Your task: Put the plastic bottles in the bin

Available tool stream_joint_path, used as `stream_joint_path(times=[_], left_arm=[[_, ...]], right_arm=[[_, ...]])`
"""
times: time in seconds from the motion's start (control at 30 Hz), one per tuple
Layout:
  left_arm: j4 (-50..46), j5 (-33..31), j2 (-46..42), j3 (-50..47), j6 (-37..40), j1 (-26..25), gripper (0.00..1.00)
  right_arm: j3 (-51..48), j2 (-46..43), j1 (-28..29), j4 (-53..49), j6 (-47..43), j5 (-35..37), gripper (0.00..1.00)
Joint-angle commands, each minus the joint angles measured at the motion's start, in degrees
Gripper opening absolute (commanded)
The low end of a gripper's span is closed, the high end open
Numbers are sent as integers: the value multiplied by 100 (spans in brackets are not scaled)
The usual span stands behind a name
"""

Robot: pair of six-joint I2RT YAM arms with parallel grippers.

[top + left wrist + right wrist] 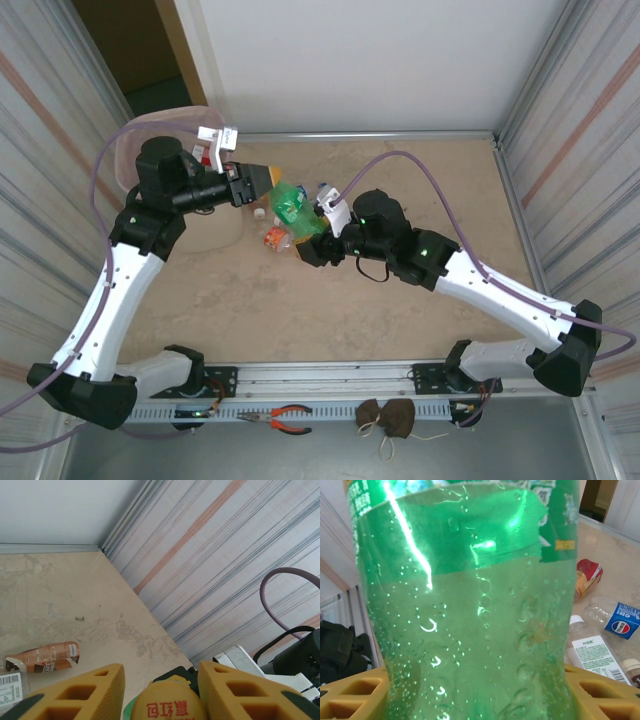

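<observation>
Green bottle (470,605) sits clamped in R gripper (480,692); L gripper (162,680) fingers flank an orange-topped end, likely same bottle, grip can't tell. Other bottles (620,617) lie loose on table (300,310); bin (165,113) stands far-left, contents partly seen, so most work's left.

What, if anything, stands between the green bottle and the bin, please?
The left arm does. The left gripper meets the green bottle at its near end, and the arm's wrist lies across the way to the bin at the far left. Nothing else visible intervenes.
</observation>
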Motion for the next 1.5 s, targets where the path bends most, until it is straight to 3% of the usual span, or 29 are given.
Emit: stream_joint_path(times=[0.0,0.3,0.5,0.63,0.87,1.1,1.3,1.47], left_arm=[[55,-13,-91,165,208,-31,38],[-122,-312,-180,253,519,-58,18],[-1088,-1067,-100,850,1240,-33,17],[-2085,-1779,147,1637,1934,151,17],[-3134,-2495,712,2962,2696,1177,17],[-3380,-3247,1269,3865,3135,2114,16],[-3427,-3947,1791,4506,3576,2545,16],[-3644,-4038,2317,4851,3680,2988,16]], right_arm=[[3,-139,-54,259,123,-25,58],[102,-109,-60,183,195,-36,60],[232,-145,-60,-75,216,210,80],[215,-308,-69,-193,195,402,85],[79,-642,-185,-278,195,576,88],[89,-639,-254,-339,205,555,88],[140,-535,-254,-364,196,494,88],[105,-484,-286,-334,192,440,88]])
